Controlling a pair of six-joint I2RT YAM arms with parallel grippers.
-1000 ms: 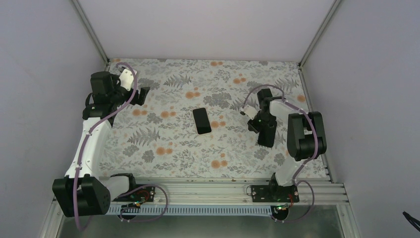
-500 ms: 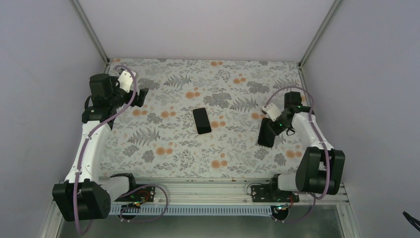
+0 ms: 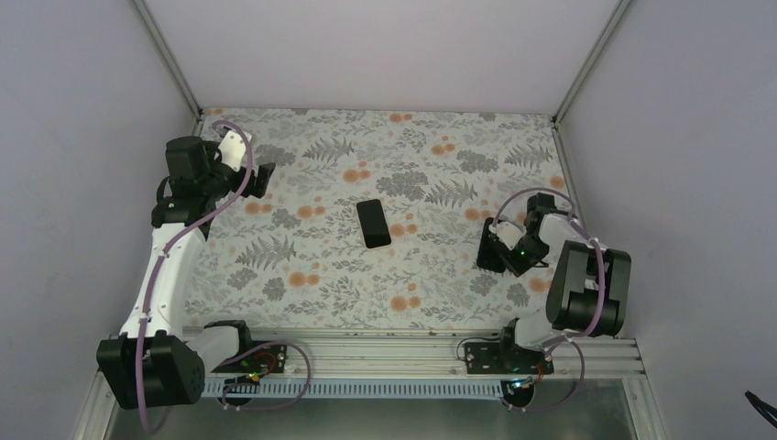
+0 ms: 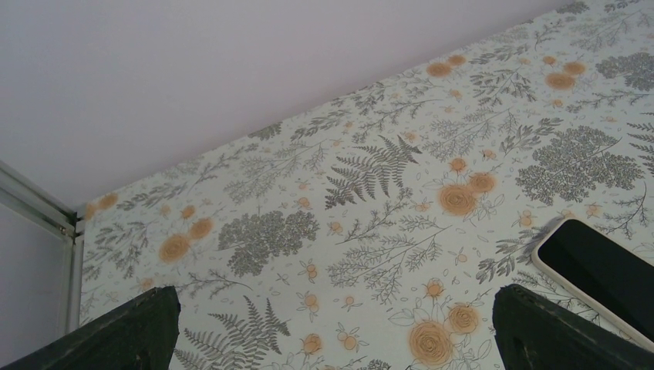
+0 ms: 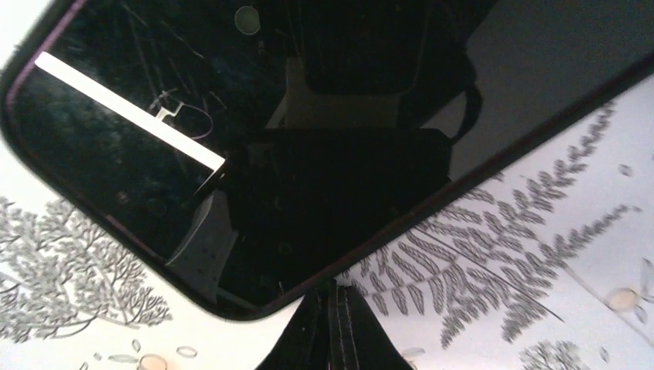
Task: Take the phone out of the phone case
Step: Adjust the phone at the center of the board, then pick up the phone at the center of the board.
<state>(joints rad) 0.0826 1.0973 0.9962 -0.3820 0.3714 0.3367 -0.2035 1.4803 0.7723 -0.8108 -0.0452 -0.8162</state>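
Observation:
The phone (image 3: 374, 224) lies flat in the middle of the floral mat, black glass up, with a pale rim; its corner shows in the left wrist view (image 4: 598, 274). The phone case (image 3: 490, 246), a thin black shell, is at the right of the mat, apart from the phone. My right gripper (image 3: 507, 253) is shut, empty, at its edge. In the right wrist view the glossy black case (image 5: 254, 131) fills the upper frame, and the closed right gripper (image 5: 335, 304) is at its rim. My left gripper (image 3: 266, 176) is open and empty at the back left, well clear of the phone; its tips show in its wrist view (image 4: 339, 339).
The floral mat (image 3: 302, 275) covers the table. Grey walls enclose the back and both sides, with metal posts at the back corners (image 3: 169, 55). An aluminium rail (image 3: 385, 353) holding both arm bases runs along the near edge.
My right arm has swung out to the right and folded low, its wrist now to the right of the case, which stays near the same spot. The phone and left arm have hardly moved.

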